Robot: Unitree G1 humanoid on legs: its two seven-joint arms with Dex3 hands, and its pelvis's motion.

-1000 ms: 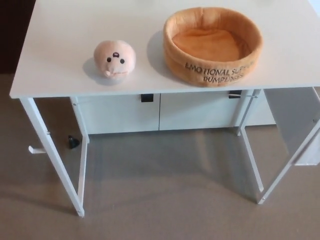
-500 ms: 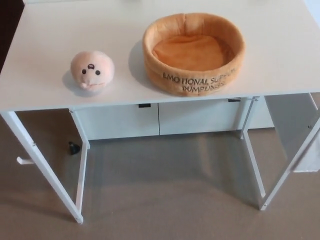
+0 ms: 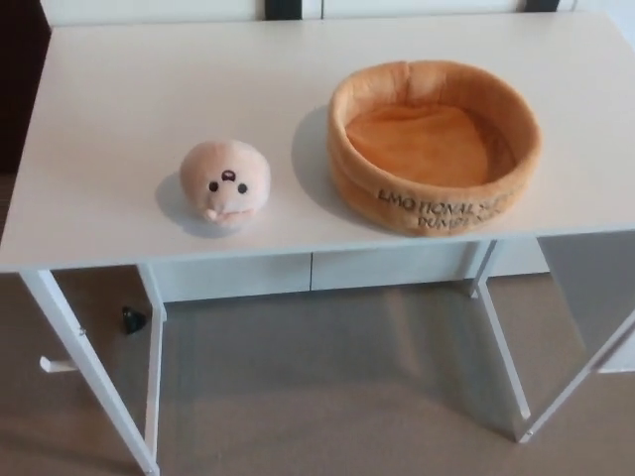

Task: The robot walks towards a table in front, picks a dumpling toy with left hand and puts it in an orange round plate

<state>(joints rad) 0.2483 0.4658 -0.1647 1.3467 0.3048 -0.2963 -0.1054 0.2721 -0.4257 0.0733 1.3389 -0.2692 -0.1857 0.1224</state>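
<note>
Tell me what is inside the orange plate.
The orange plate holds nothing: its padded orange bottom shows bare. The near wall hides a strip of the bottom. The dumpling toy sits outside on the table.

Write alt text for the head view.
A pale pink plush dumpling toy with a small face sits on a white table, apart from an empty round orange plush plate to its right. Neither robot hand is in view.
</note>
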